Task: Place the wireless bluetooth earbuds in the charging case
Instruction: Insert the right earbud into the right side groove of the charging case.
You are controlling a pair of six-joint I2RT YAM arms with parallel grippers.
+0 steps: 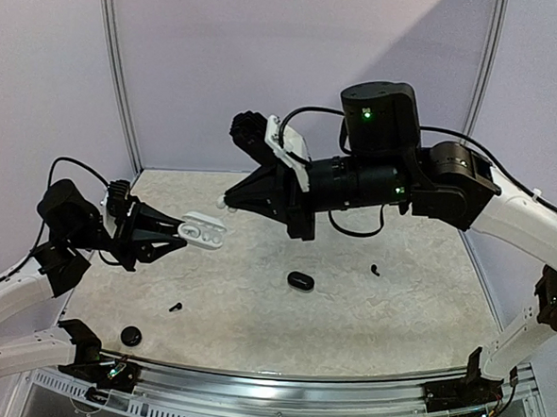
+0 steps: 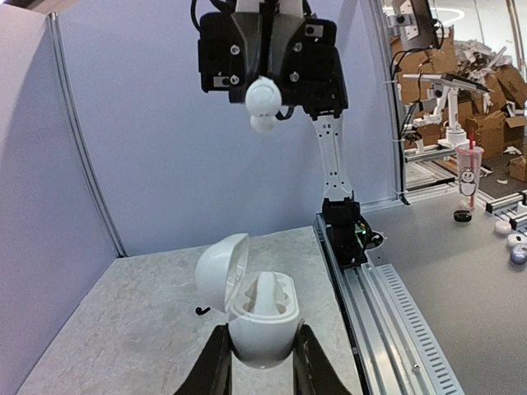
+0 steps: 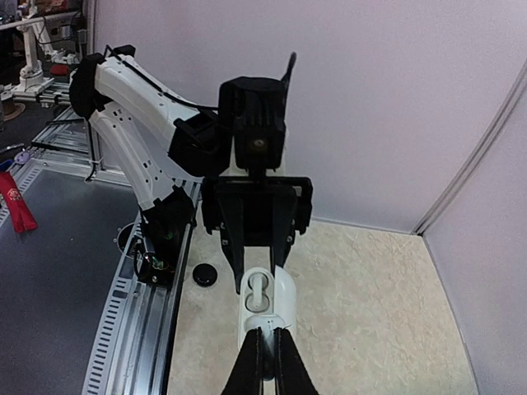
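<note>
While the two arms face each other over the table: everything turns on the short gap between a white earbud and an open white case.
Left gripper: narrow, its fingers clamped on the lower flanks of the charging case, holding it off the table.
Case: the lid is swung back to one side. The sockets, one already holding a white earbud, are, in the left wrist view, turned up toward the other arm.
Right gripper: pinched tight on a white earbud, which bulges out past the fingertips.
Earbud to case: near but apart. From overhead the bud sits just past the case's outer end, on the side away from the arm bases. From the left wrist it hangs high over the sockets, roughly in line with them.
Axes: the case's long axis runs out along the left fingers, roughly toward the right gripper. Which way the bud's stem points I cannot tell.
Nearer arm: the right, since it carries the bud. My guess is that it must close along that line while the left holds firm.
Risk: a small tilt would likely catch the bud on a socket rim.
Others: one black earbud, a second and a black case lie on the table, well apart from both grippers.
</note>
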